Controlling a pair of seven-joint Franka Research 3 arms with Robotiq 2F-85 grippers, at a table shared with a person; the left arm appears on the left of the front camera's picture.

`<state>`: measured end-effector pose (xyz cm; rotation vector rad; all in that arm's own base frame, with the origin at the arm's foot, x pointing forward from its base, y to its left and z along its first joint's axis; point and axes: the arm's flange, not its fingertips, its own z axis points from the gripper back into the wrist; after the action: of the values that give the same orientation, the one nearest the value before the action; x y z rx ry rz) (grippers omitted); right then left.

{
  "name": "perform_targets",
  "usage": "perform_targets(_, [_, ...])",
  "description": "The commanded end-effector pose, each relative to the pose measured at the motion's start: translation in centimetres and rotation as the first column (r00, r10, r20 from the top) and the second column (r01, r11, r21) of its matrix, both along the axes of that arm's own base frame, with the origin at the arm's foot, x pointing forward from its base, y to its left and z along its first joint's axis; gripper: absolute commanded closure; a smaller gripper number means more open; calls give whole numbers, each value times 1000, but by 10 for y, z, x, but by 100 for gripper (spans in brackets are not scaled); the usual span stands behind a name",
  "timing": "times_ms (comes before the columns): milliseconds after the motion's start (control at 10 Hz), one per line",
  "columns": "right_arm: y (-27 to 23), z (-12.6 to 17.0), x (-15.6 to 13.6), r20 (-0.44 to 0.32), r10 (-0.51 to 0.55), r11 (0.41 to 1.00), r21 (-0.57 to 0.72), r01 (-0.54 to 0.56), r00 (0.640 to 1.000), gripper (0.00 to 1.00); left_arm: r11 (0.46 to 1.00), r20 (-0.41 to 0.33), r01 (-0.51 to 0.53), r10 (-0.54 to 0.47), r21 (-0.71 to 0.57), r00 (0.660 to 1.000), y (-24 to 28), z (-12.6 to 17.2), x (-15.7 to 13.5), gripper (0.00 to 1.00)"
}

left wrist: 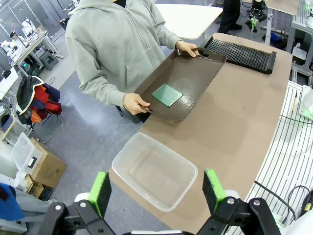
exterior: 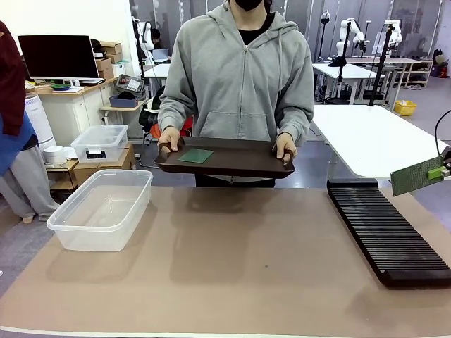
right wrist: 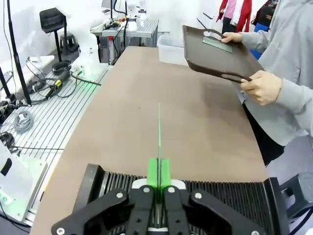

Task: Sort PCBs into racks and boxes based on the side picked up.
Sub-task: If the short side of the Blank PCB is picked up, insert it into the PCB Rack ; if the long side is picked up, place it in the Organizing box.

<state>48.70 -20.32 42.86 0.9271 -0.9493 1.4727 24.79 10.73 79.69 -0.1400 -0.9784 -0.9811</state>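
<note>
Bright, even light from overhead fills all three views, leaving only soft, faint shadows on the desk (exterior: 232, 282) under the tray (exterior: 239, 160) and beside the clear tub (exterior: 91, 236). The front view is sharp across its whole depth. Both wrist views bow straight lines toward their edges and swell whatever is near the lens, such as the right gripper (right wrist: 158, 181), while the circuit board (right wrist: 159, 132) it clamps shows as a crisp green line.

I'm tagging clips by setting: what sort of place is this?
Probably a lab or workshop, not a home: white worktables behind the person, a monitor on a desk, loose cables beside the table.
</note>
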Motion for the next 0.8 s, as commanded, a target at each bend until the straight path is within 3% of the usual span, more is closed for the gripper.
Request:
perform_targets(0, [2, 6, -6, 64, 20, 999, -48, -17, 998, 98, 1000, 3, 16, -16, -3, 1000, -1, -2, 0, 0])
perform_targets(500, [-1, 10, -3, 48, 16, 999, -29, -15, 999, 98, 1000, 3, 16, -16, -3, 1000, -1, -2, 0, 0])
perform_targets(700, [-5, -17, 18, 76, 0, 1000, -2, 1, 997, 98, 1000, 3, 16, -16, -3, 1000, -1, -2, 0, 0])
